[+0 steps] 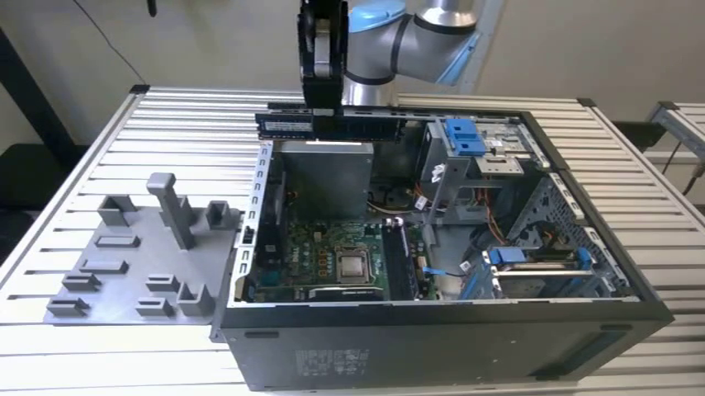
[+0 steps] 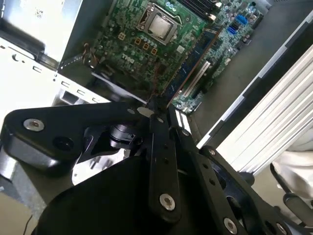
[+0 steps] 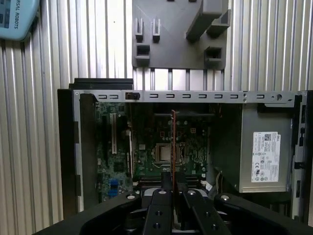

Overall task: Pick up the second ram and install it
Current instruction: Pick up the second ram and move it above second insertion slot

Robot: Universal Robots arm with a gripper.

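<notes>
— Gripper first?
— In the exterior view, the gripper is clamped on the second ram, which it holds level above the open computer case.
— First wrist view?
— The second ram shows edge-on over the motherboard.
— Second wrist view?
— The fingers close together above that board.
</notes>
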